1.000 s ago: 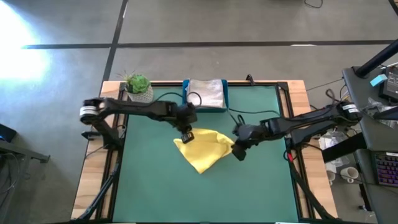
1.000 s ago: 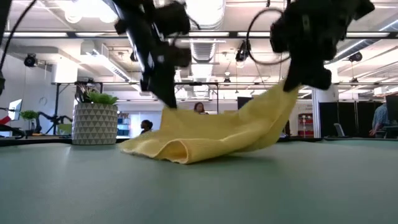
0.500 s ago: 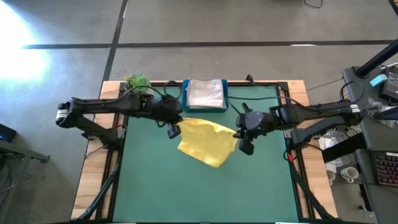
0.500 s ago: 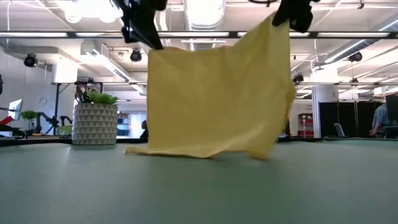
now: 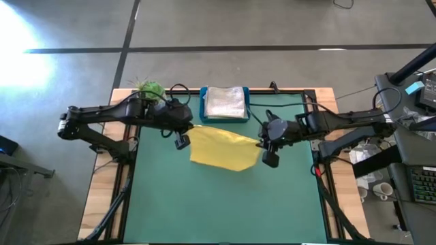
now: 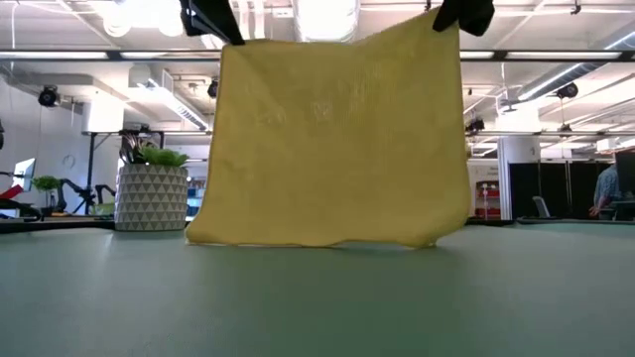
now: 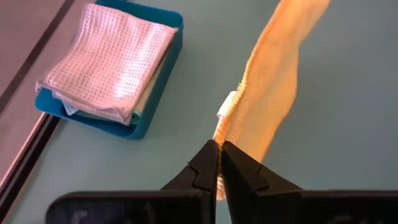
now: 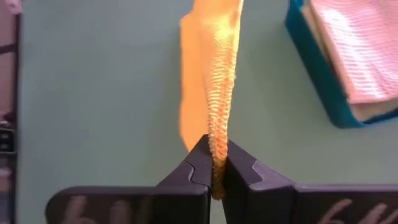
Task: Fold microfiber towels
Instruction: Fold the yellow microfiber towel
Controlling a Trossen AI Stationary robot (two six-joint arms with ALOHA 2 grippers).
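Observation:
A yellow microfiber towel (image 5: 221,148) hangs spread as a sheet between my two grippers above the green table (image 5: 225,204). In the low view the yellow towel (image 6: 332,139) has its lower edge (image 6: 317,241) at the table top. My left gripper (image 5: 181,141) is shut on its upper left corner and my right gripper (image 5: 269,158) is shut on its upper right corner. Folded towels (image 5: 225,102) lie stacked in a blue tray (image 5: 202,107) at the far edge. My left gripper pinches the towel's upper corner (image 7: 222,140) between its two fingertips, beside a small white tag (image 7: 226,109). The towel hangs below, its top edge drawn out toward the other gripper. My right gripper pinches the towel's other upper corner (image 8: 217,149) between its two fingers, the cloth edge bunched there. The towel hangs down from it, spread flat.
A small potted green plant (image 5: 150,90) stands at the table's far left corner, seen in the low view as a patterned pot (image 6: 151,195). The blue tray with a pale folded towel on top (image 7: 112,59) sits behind the hanging sheet. Green table surface lies bare toward the near edge.
Both grippers have risen, and my left gripper has also moved toward the table's left edge. The yellow towel, a crumpled heap on the table a second ago, has been lifted and spread into a hanging sheet, its top edge drawn out and only its lower edge at the table.

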